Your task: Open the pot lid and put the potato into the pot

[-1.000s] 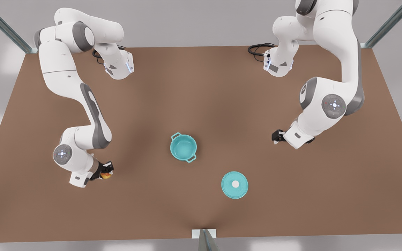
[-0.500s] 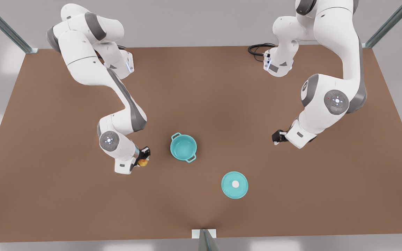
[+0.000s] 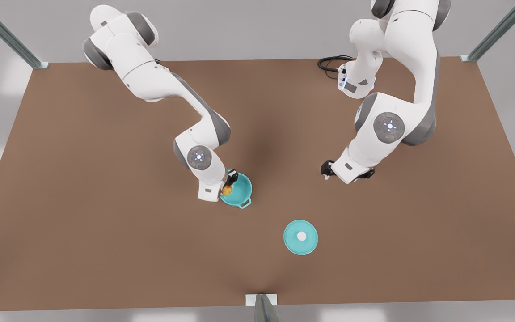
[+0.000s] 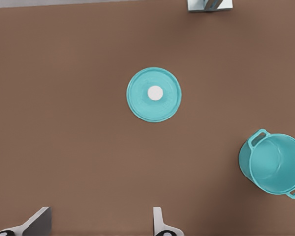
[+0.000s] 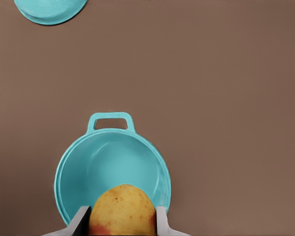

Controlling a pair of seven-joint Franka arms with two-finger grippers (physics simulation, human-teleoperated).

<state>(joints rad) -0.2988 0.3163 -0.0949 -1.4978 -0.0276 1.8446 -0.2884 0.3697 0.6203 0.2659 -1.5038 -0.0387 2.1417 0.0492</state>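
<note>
Potato (image 5: 122,210) clamped in right end effector (image 5: 122,221) above pot (image 5: 113,172) rim; left end effector (image 4: 101,223) spread.

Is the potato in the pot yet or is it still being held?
Held: the right tool grips the potato over the open pot's near rim; the pot lid lies apart on the table.

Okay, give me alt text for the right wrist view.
The right gripper holds the yellow, red-blotched potato over the near rim of the open teal pot. The pot lid lies apart on the brown table.
</note>
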